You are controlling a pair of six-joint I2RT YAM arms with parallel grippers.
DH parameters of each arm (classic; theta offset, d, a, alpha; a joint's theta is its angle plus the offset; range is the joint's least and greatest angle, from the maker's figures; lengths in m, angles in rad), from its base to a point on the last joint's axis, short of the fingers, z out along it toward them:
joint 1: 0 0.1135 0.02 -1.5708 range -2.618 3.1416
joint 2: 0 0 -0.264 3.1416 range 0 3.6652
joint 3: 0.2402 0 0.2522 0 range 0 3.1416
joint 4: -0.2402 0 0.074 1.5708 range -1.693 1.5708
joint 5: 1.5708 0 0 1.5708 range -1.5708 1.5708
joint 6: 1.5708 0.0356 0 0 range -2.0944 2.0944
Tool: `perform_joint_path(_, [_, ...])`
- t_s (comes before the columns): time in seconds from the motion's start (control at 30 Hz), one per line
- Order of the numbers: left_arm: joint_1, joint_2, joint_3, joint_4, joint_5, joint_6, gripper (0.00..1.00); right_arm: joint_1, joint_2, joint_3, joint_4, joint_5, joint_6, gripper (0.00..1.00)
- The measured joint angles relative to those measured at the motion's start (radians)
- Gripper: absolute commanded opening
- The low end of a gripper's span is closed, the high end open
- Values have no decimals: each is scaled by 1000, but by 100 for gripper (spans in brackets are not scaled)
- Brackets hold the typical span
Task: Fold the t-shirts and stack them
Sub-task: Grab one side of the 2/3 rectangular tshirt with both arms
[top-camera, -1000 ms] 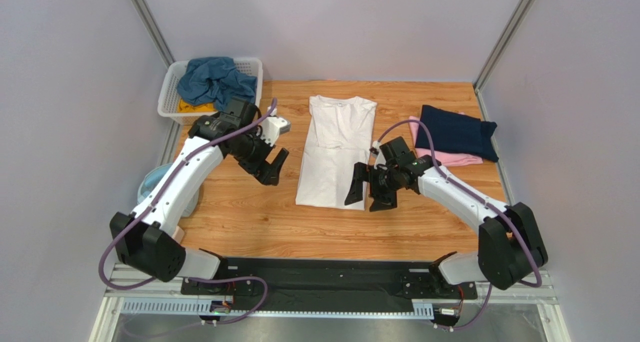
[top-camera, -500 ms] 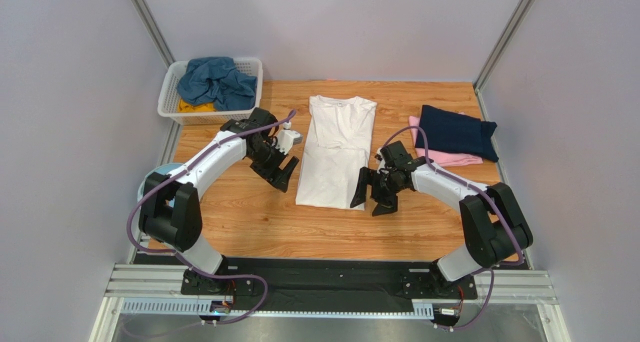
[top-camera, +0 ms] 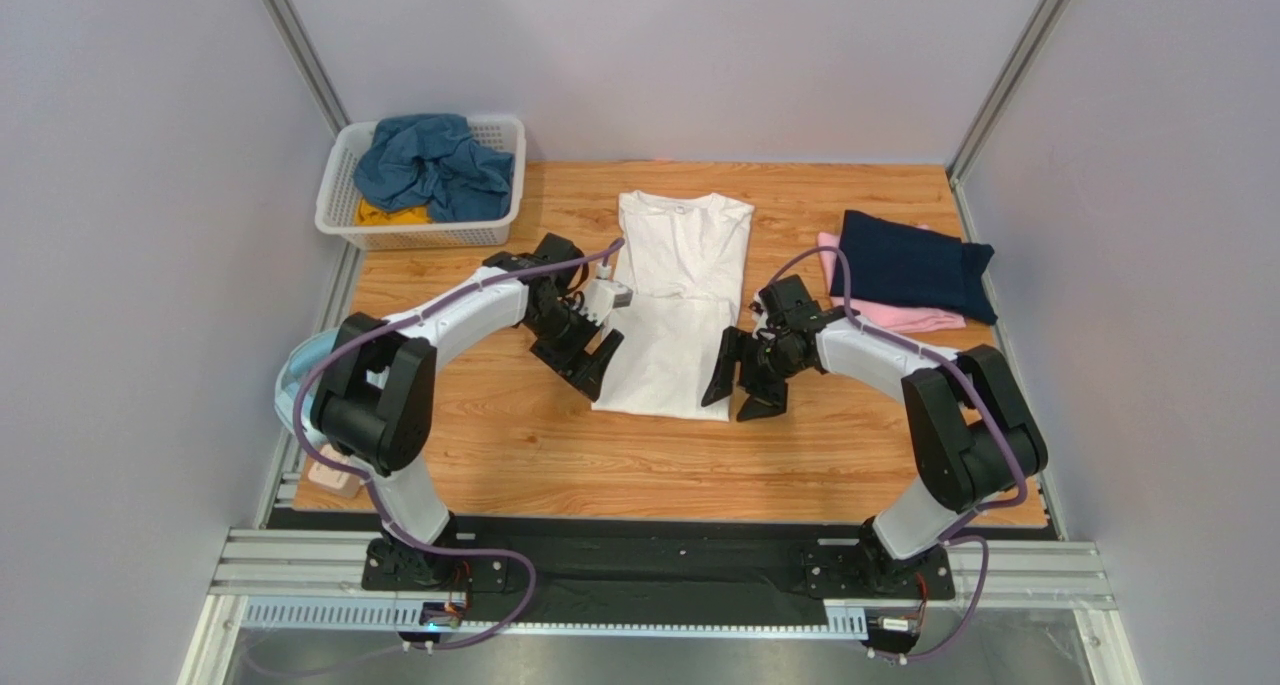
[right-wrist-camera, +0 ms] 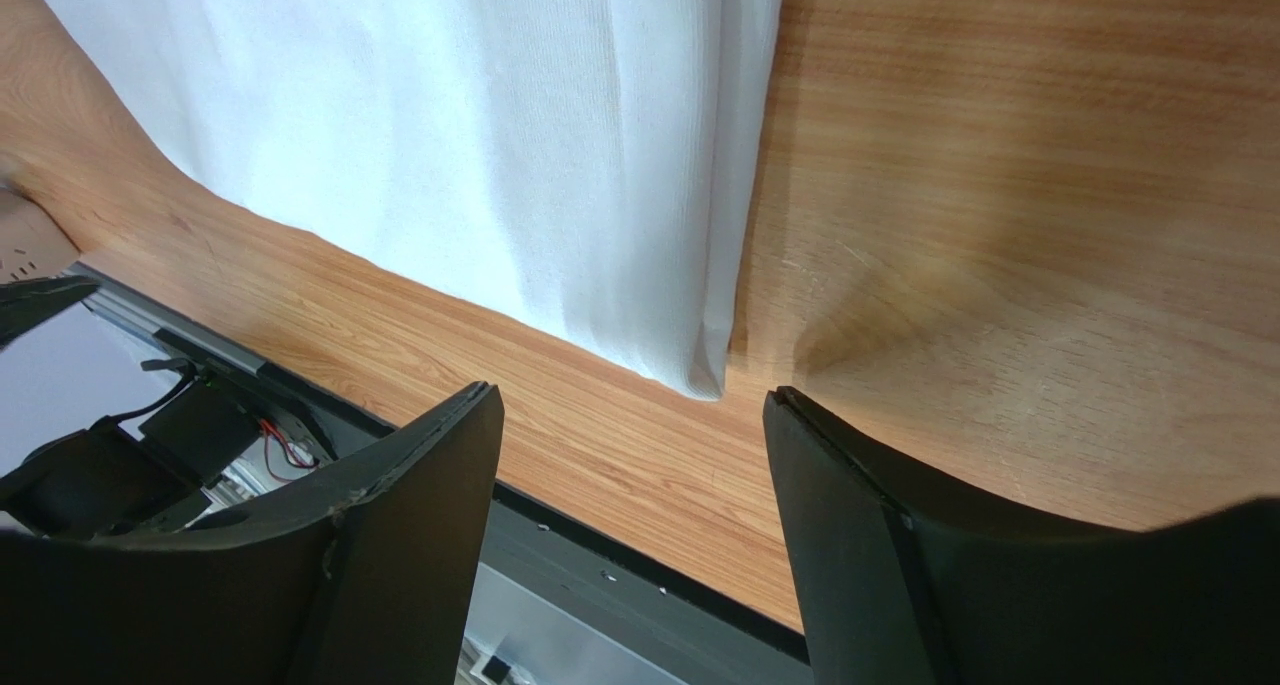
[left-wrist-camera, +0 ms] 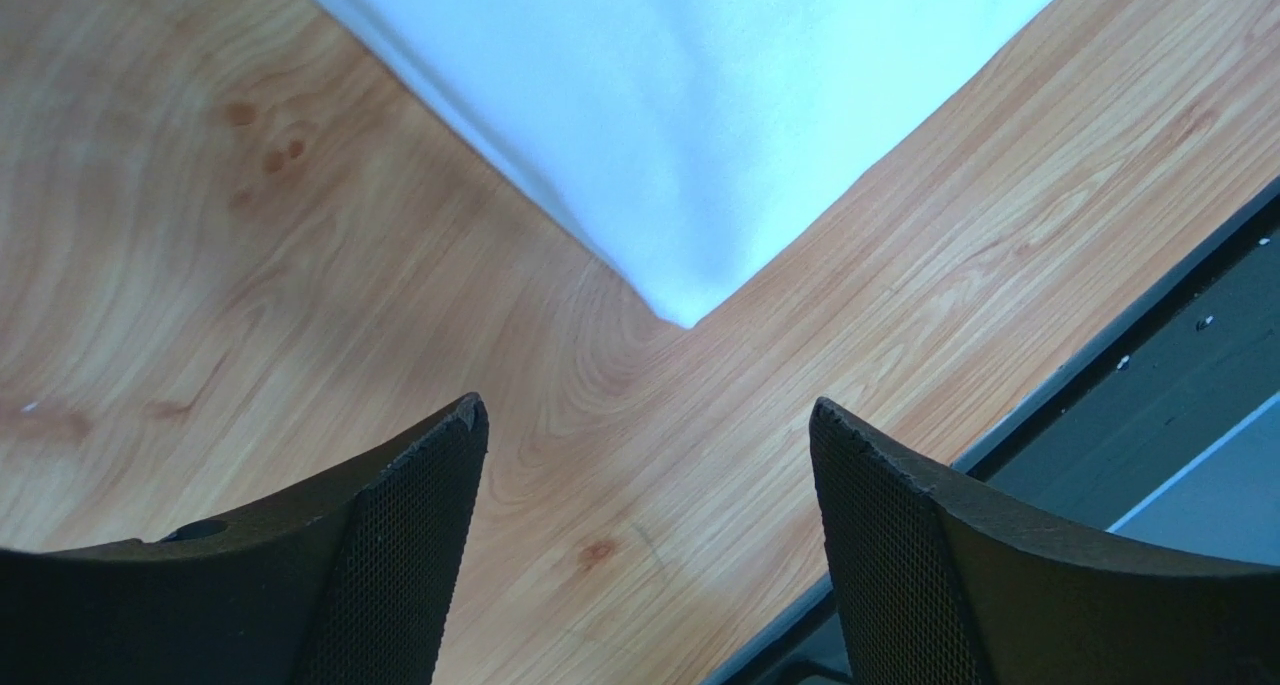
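White and folded into a long narrow strip, the large t-shirt [top-camera: 673, 303] lies flat on the wooden table [top-camera: 496, 445] between the two claws, its collar at the far end and its hem at the near end. The left claw [top-camera: 592, 358] sits low over the wood at the shirt's near left corner. In its wrist view the two black fingers [left-wrist-camera: 406, 535] stand apart with only bare wood between them, and the pointed cloth corner lies just ahead of the gap, untouched. The right claw [top-camera: 741, 382] sits at the near right corner in the same way: its fingers are spread, nothing is pinched, and the doubled edge of the shirt ends just in front of the gap. Both claws are released and hold nothing. Farther back from the right claw and off to its right, a folded navy t-shirt [top-camera: 914, 265] lies on top of a folded pink t-shirt [top-camera: 894, 319], whose edge shows along the navy one's near and left sides. Farther back from the left claw and off to its left, a white slatted basket [top-camera: 343, 175] stands at the far left corner of the table. A crumpled teal-blue t-shirt [top-camera: 428, 160] is heaped in it, with a bit of yellow t-shirt [top-camera: 388, 216] showing underneath. Behind both claws, past the near edge of the wood, runs the black rail [top-camera: 646, 558] that carries the arm bases.
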Motion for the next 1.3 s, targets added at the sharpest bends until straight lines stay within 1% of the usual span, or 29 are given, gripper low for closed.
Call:
perform_joint_path(0.2, [-38, 74, 1, 11, 18, -26, 84, 0, -7, -16, 25, -2, 21, 64])
perform_joint_path(0.4, [-42, 106, 1, 22, 19, -45, 84, -1, -9, -27, 49, -16, 40, 59])
perform_joint_path(0.53, [-42, 120, 1, 34, 19, -50, 80, -1, -9, -27, 66, -27, 49, 57])
perform_joint_path(0.57, [-42, 123, 1, 34, 19, -51, 77, -1, -9, -27, 69, -29, 52, 56])
perform_joint_path(0.8, [-42, 129, 1, 44, 19, -69, 73, -2, -9, -28, 80, -36, 61, 54])
perform_joint_path(1.13, [-45, 143, 6, 53, 48, -89, 65, -2, 0, -47, 99, -46, 68, 50])
perform_joint_path(1.23, [-56, 148, 8, 53, 58, -92, 58, -2, 9, -57, 117, -53, 71, 49])
perform_joint_path(1.3, [-63, 152, 8, 52, 66, -94, 57, -2, 12, -68, 126, -56, 75, 48])
